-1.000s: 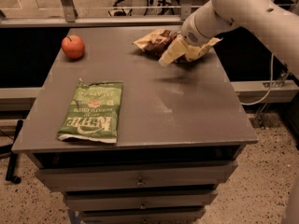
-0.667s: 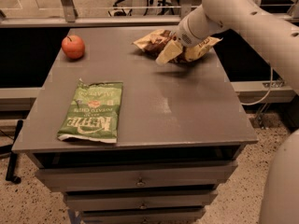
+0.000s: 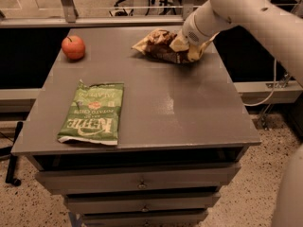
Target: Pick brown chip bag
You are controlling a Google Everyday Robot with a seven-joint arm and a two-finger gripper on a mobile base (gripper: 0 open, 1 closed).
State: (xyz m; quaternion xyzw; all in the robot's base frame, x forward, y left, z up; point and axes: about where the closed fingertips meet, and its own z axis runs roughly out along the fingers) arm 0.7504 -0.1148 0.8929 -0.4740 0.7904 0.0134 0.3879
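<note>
The brown chip bag (image 3: 158, 45) lies crumpled near the table's far edge, right of centre, dark brown with pale ends. My gripper (image 3: 187, 48) comes down from the upper right on a white arm and sits over the bag's right end. Its pale fingers (image 3: 179, 43) are spread apart, one on each side of that end of the bag, and touch it. The bag's right end is partly hidden behind the fingers. The bag rests on the table.
A flat green Kettle chip bag (image 3: 92, 113) lies at the front left of the grey table (image 3: 189, 108). A red apple (image 3: 73, 47) sits at the far left. A railing runs behind the table. Drawers sit below the front edge.
My gripper has barely moved over the bag's right end. The bag has been squeezed and has shifted a little; the apple and the green bag have not moved.
</note>
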